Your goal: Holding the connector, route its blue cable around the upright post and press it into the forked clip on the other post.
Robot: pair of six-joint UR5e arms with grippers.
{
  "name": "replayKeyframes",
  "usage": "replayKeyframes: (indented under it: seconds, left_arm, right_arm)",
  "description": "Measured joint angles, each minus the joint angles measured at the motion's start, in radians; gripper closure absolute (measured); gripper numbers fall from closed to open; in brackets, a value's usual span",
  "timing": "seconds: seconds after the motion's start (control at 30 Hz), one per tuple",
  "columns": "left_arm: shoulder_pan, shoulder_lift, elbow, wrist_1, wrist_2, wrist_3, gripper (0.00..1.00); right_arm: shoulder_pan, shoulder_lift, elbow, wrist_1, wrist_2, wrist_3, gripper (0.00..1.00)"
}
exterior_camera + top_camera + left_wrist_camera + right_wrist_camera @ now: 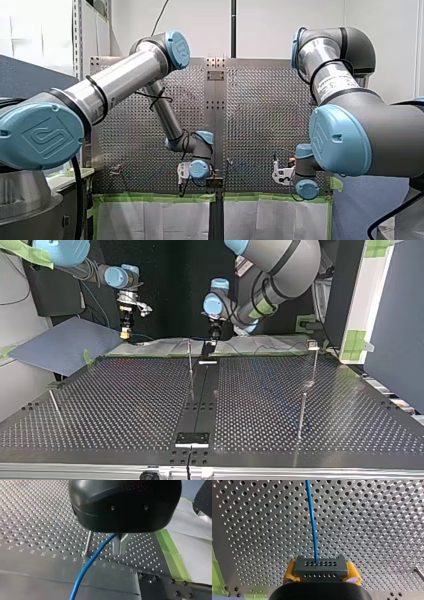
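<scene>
Connector (319,566), dark grey, sits clamped between the yellow pads (290,572) of my right end effector (321,573) over the perforated bench (374,530), with its blue cable (312,522) running straight ahead from it. In the left wrist view the cable passes under my left end effector (120,550), just beside a thin upright post (88,542). Whether that end effector grips it I cannot tell.
</scene>
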Motion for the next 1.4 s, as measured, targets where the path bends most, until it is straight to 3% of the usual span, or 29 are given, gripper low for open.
replayKeyframes:
  seconds: [0.3,1.03,1.4]
  left_arm:
    - [0.012,0.0,0.034,-0.024,0.015,-0.01,1.0]
    - [0.038,-0.001,0.058,-0.041,0.041,-0.016,1.0]
    - [0.041,-0.005,0.068,-0.044,0.057,-0.02,1.0]
  right_arm:
    - [-0.003,0.001,-0.007,0.013,0.009,-0.001,1.0]
    - [-0.003,0.006,-0.039,0.078,0.059,-0.045,1.0]
    - [-0.008,0.036,-0.061,0.092,0.08,-0.053,1.0]
